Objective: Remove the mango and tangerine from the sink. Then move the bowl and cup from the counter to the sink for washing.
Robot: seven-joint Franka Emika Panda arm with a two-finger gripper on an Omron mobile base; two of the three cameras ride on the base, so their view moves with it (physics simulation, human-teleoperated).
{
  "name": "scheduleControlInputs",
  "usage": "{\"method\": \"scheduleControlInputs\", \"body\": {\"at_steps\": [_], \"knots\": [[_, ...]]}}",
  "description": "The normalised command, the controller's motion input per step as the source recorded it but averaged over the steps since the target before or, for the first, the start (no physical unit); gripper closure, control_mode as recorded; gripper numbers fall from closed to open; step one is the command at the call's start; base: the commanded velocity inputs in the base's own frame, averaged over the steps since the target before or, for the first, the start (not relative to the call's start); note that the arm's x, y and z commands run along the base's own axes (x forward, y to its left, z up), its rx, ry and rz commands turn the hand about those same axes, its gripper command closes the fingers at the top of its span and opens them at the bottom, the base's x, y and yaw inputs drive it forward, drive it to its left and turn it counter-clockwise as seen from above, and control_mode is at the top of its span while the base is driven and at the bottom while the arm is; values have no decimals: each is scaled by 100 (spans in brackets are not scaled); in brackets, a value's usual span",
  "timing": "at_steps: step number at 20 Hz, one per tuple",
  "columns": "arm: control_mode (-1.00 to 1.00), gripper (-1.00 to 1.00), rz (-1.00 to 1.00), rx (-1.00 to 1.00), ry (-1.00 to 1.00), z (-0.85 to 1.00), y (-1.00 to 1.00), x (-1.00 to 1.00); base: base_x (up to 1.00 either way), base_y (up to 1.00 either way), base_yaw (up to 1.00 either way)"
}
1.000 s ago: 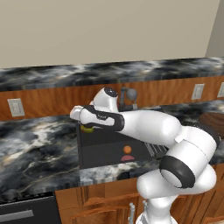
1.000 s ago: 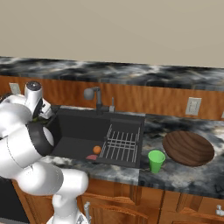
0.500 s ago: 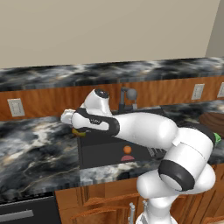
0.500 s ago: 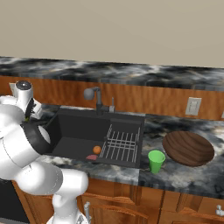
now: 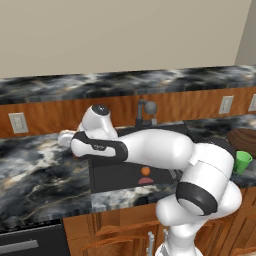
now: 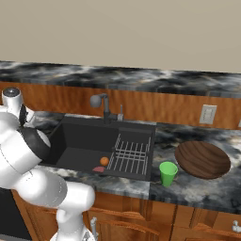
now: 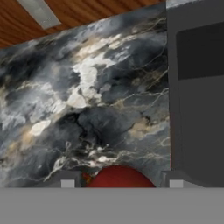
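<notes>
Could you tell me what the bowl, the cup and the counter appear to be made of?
Bowl: brown wood, judging by the streaky grain across it, matte finish. Cup: probably plastic, uniform bright green with no pattern. Counter: looks like polished marble or granite, dark grey with white and tan veins; being rendered, this is only surface look.

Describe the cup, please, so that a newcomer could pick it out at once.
Find the black sink set in the marble counter; just right of its wire rack, near the counter's front edge, stands the cup. It is small, bright green and tapered, unlike the much larger brown wooden bowl beside it.
</notes>
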Motion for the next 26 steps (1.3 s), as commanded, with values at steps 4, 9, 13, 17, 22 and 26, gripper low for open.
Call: {"method": "scheduleControlInputs", "body": {"at_steps": [4, 9, 13, 17, 22, 26], "knots": [[-100, 100, 0, -2, 0, -6, 33, 0, 0, 0, 0], [-100, 100, 0, -1, 0, -7, 26, 0, 0, 0, 0], [-100, 100, 0, -4, 0, -12, 19, -3, 0, 0, 0], [-100, 100, 0, -8, 0, -15, 13, -9, 0, 0, 0], [-100, 100, 0, -7, 0, -14, 9, -3, 0, 0, 0], [-100, 100, 0, -3, 0, -15, 8, 0, 0, 0, 0]]}}
